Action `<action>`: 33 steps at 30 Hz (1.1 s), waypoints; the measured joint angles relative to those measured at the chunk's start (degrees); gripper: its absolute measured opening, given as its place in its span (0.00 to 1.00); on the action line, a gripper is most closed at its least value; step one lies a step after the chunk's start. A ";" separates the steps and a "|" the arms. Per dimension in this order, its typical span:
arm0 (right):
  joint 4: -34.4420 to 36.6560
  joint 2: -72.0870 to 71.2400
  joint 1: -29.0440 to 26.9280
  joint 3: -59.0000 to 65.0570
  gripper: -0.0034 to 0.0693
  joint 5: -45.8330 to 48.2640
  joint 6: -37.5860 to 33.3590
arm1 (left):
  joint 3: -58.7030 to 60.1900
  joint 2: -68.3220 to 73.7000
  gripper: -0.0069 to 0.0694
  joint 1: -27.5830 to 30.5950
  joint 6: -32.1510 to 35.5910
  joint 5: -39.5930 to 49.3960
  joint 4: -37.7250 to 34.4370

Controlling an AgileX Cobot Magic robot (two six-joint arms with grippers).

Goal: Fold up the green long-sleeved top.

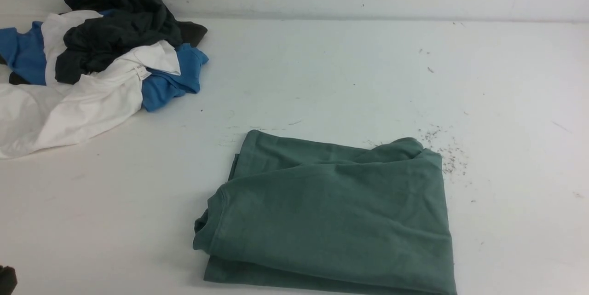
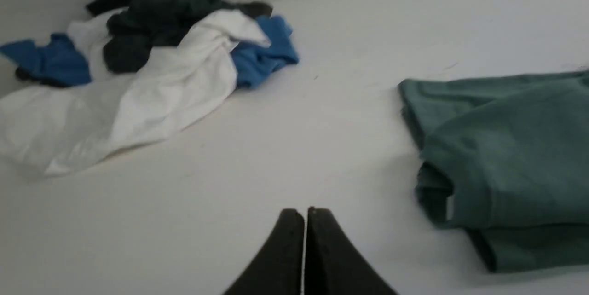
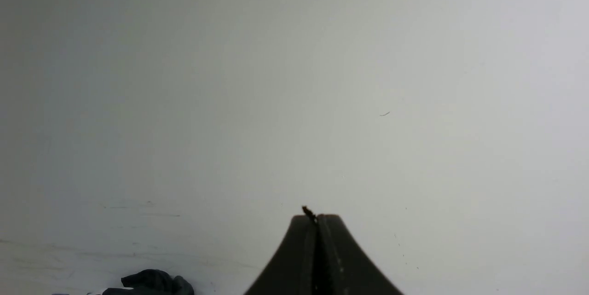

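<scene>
The green long-sleeved top [image 1: 336,212] is seen lying on the white table [image 1: 322,69], toward the near edge and a little to the robot's right of the middle, well apart from the heap of other clothes [image 1: 96,60] at the far left. It is already doubled into a rough rectangle of several layers, so the folding is judged to be finished or nearly so, and the step in hand is judged to be a final tidying or a release.

If a last touch is given, it is best applied to the loose layers at the left edge, where the ribbed neckline curls out and the lower layers show beneath the top one; these would be squared by a light press or a short inward tuck, not a pull, so that the stack is not dragged open. The bunched far right corner could be smoothed flat likewise.

The left gripper [image 2: 305,214] is seen with its fingers pressed together, holding nothing, over bare table beside the top. The right gripper [image 3: 317,219] is likewise pressed together and empty.

The cloth is a muted sage green, soft and matte, with shallow creases across its upper face. No logo is shown.
</scene>
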 joint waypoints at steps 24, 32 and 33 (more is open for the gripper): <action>0.00 0.00 0.00 0.00 0.03 0.63 0.00 | 9.47 0.00 0.09 2.64 -0.93 -7.95 1.95; 0.00 0.00 0.00 0.00 0.03 0.64 0.00 | 9.47 0.00 0.09 2.64 -0.93 -7.95 1.95; 0.00 0.00 0.00 0.00 0.03 0.69 0.00 | 9.47 0.00 0.09 2.64 -0.93 -7.95 1.95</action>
